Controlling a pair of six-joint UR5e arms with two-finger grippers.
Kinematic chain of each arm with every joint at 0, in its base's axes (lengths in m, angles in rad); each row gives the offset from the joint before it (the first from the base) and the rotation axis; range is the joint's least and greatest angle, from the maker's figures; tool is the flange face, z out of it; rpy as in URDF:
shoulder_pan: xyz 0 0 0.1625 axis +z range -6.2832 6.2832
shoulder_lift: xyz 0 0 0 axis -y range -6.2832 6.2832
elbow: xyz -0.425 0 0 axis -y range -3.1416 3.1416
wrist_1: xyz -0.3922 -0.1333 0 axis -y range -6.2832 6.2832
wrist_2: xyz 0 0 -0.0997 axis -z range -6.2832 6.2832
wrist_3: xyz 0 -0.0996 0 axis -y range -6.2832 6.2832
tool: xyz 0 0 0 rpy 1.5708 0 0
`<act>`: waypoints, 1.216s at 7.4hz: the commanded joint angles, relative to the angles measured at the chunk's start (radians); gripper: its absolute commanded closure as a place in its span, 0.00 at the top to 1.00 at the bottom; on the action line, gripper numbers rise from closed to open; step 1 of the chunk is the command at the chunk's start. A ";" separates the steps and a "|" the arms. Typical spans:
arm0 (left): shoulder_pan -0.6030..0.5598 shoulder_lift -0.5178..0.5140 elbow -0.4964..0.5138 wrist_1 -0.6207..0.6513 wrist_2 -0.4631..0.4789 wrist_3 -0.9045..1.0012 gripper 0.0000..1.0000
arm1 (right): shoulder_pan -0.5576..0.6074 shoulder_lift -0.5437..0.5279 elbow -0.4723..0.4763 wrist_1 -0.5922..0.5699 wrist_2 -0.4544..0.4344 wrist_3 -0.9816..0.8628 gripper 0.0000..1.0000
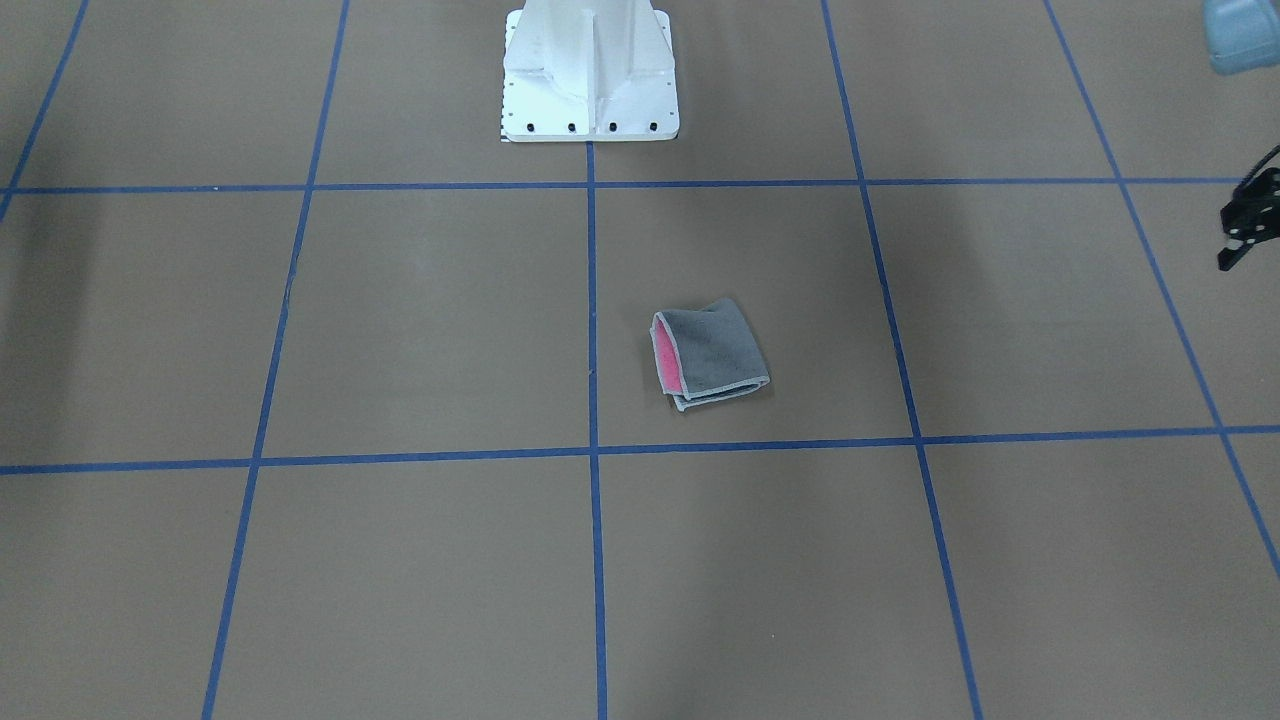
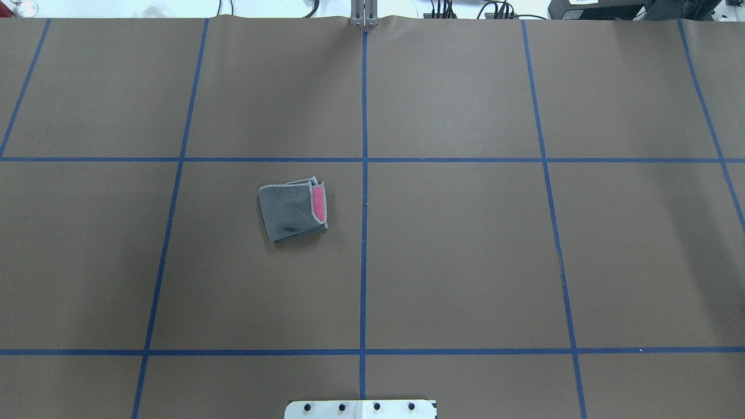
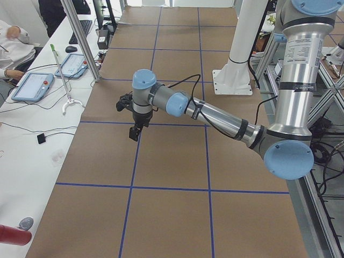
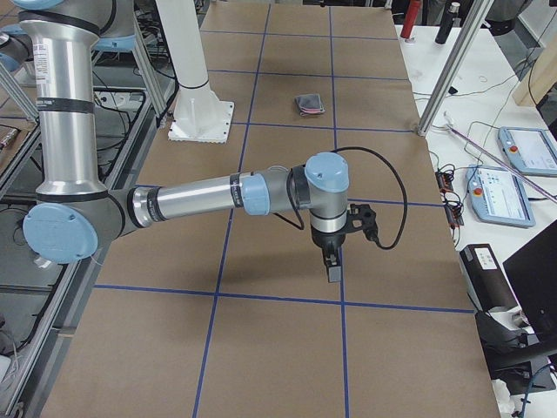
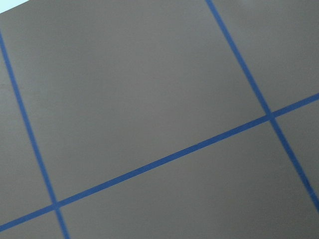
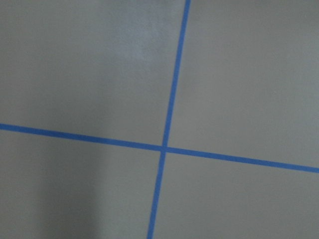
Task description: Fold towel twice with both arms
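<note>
The towel [image 1: 710, 355] lies folded into a small packet on the brown table, dark grey outside with a pink strip showing at one open edge. It also shows in the overhead view [image 2: 293, 208] and, small and far, in the exterior right view [image 4: 309, 105]. No gripper touches it. My left gripper [image 3: 133, 131] hangs above the table far from the towel; part of it shows at the front view's right edge [image 1: 1245, 225]. My right gripper [image 4: 333, 266] hangs above the table's other end. I cannot tell whether either is open or shut. Both wrist views show only table.
The white pedestal [image 1: 590, 80] stands at the table's robot side. Blue tape lines [image 2: 364, 233] divide the table into squares. A side bench with tablets [image 3: 32, 86] and an aluminium post [image 4: 444, 78] runs along the operators' side.
</note>
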 commanded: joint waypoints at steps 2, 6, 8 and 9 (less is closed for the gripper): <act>-0.113 0.133 0.064 0.002 -0.063 0.114 1.00 | 0.058 -0.109 -0.035 0.001 0.019 -0.027 1.00; -0.112 0.151 0.076 0.005 -0.072 0.074 1.00 | 0.058 -0.092 -0.028 0.001 0.058 -0.022 1.00; -0.115 0.181 0.078 0.006 -0.136 0.051 1.00 | 0.058 -0.068 -0.029 -0.007 0.063 -0.019 1.00; -0.115 0.190 0.085 0.005 -0.197 0.051 1.00 | 0.057 -0.068 -0.031 -0.001 0.066 -0.018 1.00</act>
